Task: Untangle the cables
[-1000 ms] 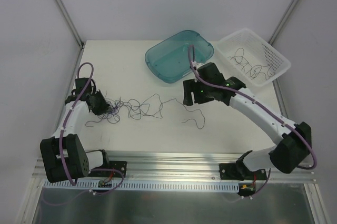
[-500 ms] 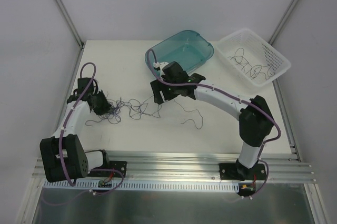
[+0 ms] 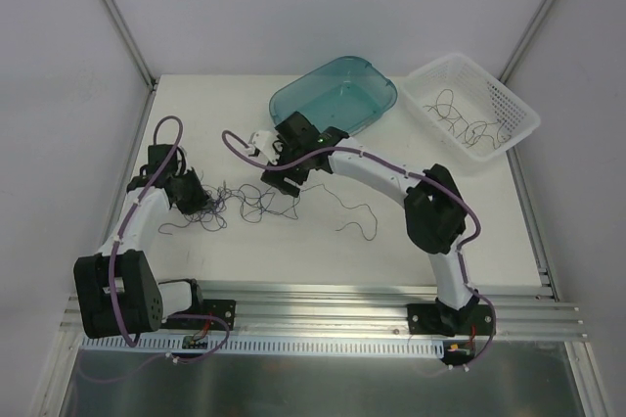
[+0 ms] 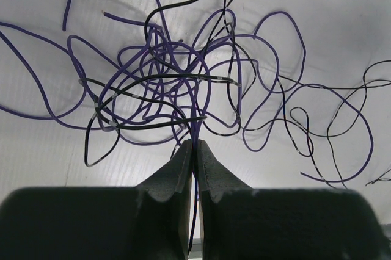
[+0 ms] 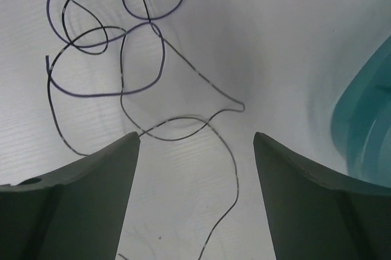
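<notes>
The cables [image 3: 245,204] lie as a loose purple and black tangle on the white table, left of centre. My left gripper [image 3: 199,202] sits at the tangle's left edge. In the left wrist view it [image 4: 195,144] is shut on a purple strand that runs from the knot [image 4: 171,83] down between its pads. My right gripper [image 3: 281,180] hovers over the tangle's right side, jaws open. In the right wrist view it [image 5: 195,139] has only a thin black strand [image 5: 183,130] on the table below the gap, with purple loops [image 5: 122,46] further on.
A single loose strand [image 3: 357,216] trails to the right of the tangle. A teal tub [image 3: 333,104] lies at the back centre, close behind the right wrist. A white basket [image 3: 430,67] at the back right holds more strands [image 3: 468,125].
The right arm has swung left from beside the basket, past the teal tub, to above the tangle's right side. The left gripper has stayed shut on its strand.
</notes>
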Action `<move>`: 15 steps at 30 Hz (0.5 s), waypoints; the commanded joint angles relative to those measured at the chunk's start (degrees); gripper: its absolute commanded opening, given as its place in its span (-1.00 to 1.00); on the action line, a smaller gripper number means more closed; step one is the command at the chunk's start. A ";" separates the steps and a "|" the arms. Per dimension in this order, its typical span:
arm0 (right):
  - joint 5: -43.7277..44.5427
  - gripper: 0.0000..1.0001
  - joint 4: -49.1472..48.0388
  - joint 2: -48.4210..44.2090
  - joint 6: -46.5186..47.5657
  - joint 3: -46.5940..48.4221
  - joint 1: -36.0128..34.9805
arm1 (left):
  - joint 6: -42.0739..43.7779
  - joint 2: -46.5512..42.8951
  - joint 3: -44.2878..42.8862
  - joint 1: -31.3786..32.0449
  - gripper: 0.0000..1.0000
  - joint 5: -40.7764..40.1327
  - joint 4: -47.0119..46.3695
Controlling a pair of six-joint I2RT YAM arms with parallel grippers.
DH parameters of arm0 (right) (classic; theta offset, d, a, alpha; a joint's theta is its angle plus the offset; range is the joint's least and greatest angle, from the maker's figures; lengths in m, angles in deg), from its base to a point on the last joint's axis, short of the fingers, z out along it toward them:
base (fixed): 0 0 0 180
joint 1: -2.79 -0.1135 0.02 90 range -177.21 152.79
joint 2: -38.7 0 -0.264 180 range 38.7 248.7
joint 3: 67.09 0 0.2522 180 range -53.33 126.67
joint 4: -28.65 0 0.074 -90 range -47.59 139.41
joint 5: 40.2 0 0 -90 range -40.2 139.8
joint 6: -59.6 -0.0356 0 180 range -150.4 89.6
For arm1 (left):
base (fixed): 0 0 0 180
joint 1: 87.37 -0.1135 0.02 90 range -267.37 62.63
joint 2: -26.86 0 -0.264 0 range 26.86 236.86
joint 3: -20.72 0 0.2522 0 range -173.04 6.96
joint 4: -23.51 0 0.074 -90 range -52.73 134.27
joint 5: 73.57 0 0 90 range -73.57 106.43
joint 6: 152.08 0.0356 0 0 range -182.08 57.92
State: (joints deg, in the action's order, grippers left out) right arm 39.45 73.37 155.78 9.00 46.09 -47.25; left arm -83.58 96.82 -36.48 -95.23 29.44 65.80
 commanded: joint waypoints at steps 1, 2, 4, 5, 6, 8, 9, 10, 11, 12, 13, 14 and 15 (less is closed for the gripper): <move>2.08 0.58 4.11 4.03 10.96 6.92 -1.63 | 1.46 0.27 0.11 1.00 -0.93 0.43 0.47; 2.52 0.58 3.85 5.17 11.83 7.63 -1.81 | 1.46 0.36 0.20 1.18 -0.93 0.26 0.47; 2.79 0.57 4.37 8.06 13.85 10.43 -1.99 | 1.55 0.62 0.20 1.53 -0.93 0.08 0.47; 2.70 0.57 5.76 8.95 14.47 11.40 -1.90 | 1.63 0.80 0.20 1.62 -0.93 0.08 0.47; 2.62 0.56 6.30 9.83 14.83 12.46 -1.90 | 1.55 0.80 0.20 1.79 -0.92 -0.01 0.47; 2.79 0.55 6.05 11.68 15.97 13.17 -1.99 | 1.63 1.06 0.20 1.79 -0.93 -0.18 0.56; 3.14 0.54 5.61 12.21 16.50 13.17 -1.99 | 1.63 1.06 0.11 1.71 -0.93 -0.27 0.47; 3.32 0.53 5.25 12.65 16.68 13.17 -1.99 | 1.55 1.06 0.11 1.79 -0.93 -0.27 0.47; 3.41 0.51 4.38 13.61 16.94 13.35 -1.99 | 1.63 1.24 0.11 1.79 -0.93 -0.36 0.47; 3.49 0.49 4.02 14.05 17.38 13.43 -1.90 | 1.55 1.24 0.20 1.79 -0.93 -0.36 0.47; 4.10 0.47 3.41 14.58 17.47 13.61 -1.90 | 1.63 1.33 0.11 1.79 -0.93 -0.36 0.56; 4.20 0.42 3.14 15.63 17.56 14.13 -1.99 | 1.63 1.41 0.20 1.88 -0.93 -0.45 0.56; 4.02 0.21 3.32 15.99 17.64 14.57 -1.90 | 1.63 1.41 0.20 1.88 -0.93 -0.45 0.47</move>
State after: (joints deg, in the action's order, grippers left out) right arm 43.15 76.60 170.97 23.82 57.02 -49.19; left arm -83.23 98.04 -36.48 -94.05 29.38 65.85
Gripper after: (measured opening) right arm 0.668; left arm 0.040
